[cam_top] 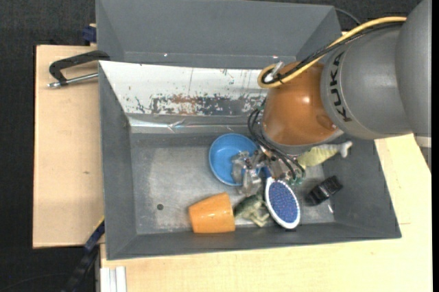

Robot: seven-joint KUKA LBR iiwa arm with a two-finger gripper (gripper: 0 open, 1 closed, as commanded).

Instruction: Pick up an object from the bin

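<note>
The gripper is hanging low at the right edge of the blue bowl, near the middle of the bin. I cannot tell if it is open or closed. To do well, it should be going down gently onto the bowl's rim and steering away from the oval brush and the orange cup close by.

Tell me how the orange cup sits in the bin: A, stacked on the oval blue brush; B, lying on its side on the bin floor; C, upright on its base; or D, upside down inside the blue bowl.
B: the orange cup lies on its side on the floor of the bin, outside the blue bowl and left of the oval blue brush in the view.
</note>
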